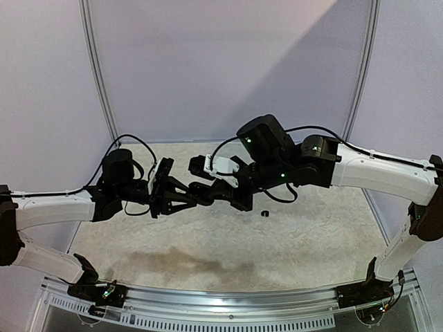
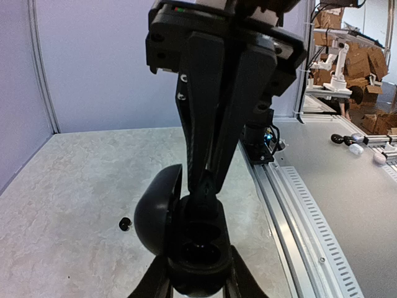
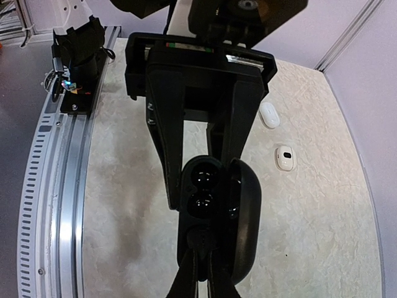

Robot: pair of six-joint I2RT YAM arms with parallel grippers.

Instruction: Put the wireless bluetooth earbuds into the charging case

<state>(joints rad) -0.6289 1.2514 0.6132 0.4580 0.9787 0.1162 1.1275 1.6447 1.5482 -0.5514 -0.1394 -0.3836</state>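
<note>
A black charging case (image 2: pixel 198 248) is held in the air with its lid (image 2: pixel 155 214) open to the back. My left gripper (image 2: pixel 197 282) is shut on the case's base. My right gripper (image 2: pixel 201 197) comes down from above, its fingers pinched together at the case's far well. In the right wrist view my right gripper (image 3: pixel 201 248) is shut on a small black earbud (image 3: pixel 201 238) that sits on the near end of the open case (image 3: pixel 205 186). A second black earbud (image 1: pixel 264 213) lies on the table and also shows in the left wrist view (image 2: pixel 125 223). Both grippers meet mid-table (image 1: pixel 205 194).
Two small white buds (image 3: pixel 269 115) (image 3: pixel 285 158) lie on the pale mat beyond the case. The metal rail (image 1: pixel 221 304) runs along the near edge of the table. White walls close in the back and both sides.
</note>
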